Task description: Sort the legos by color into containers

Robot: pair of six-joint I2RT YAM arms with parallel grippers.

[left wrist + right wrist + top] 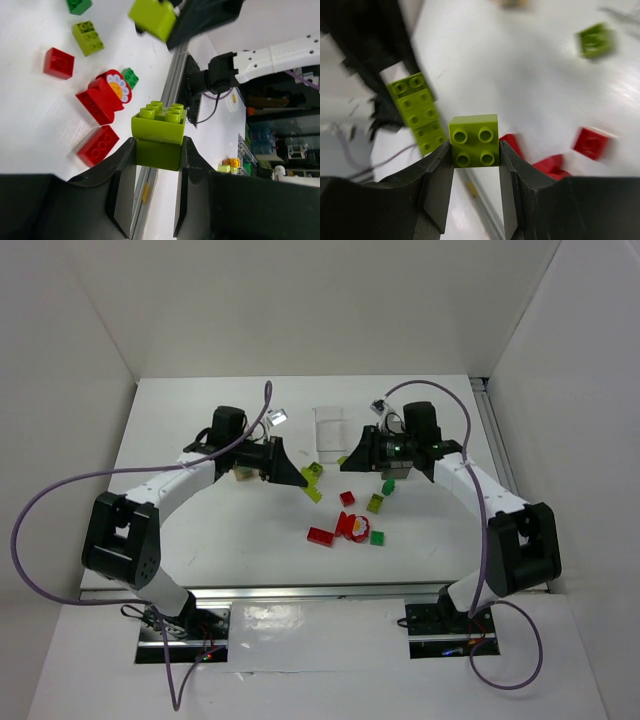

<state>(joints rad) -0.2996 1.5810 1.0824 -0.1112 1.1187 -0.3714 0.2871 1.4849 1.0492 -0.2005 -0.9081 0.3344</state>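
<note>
From above, the left arm bends out to the left at its elbow, and its forearm reaches right and far toward the table's (230, 540) middle. The right arm mirrors it. The left gripper (306, 480) and right gripper (350, 461) face each other, near but apart. The left one is clamped on a long yellow-green brick (313, 472), whose long axis runs near to far. The right one pinches a square yellow-green brick (342, 460). Both bricks are off the table. The clear container (330, 426) stands just beyond them at the far middle. Loose legos lie nearer: a flat red brick (321, 536), a round red piece (352, 525), a small green brick (378, 537), a red cube (347, 498), another yellow-green brick (375, 503) and a dark green brick (389, 485).

In the left wrist view, the long brick is seen end-on between the two fingers, which press its side faces. Its studs point to the top of the picture. The round red piece bears a white flower print with a yellow centre.

In the right wrist view, the square brick sits squeezed between the fingers with its four studs facing the camera. Left of it the long brick slants from upper left to lower right, studs also facing the camera. The background is blurred.
</note>
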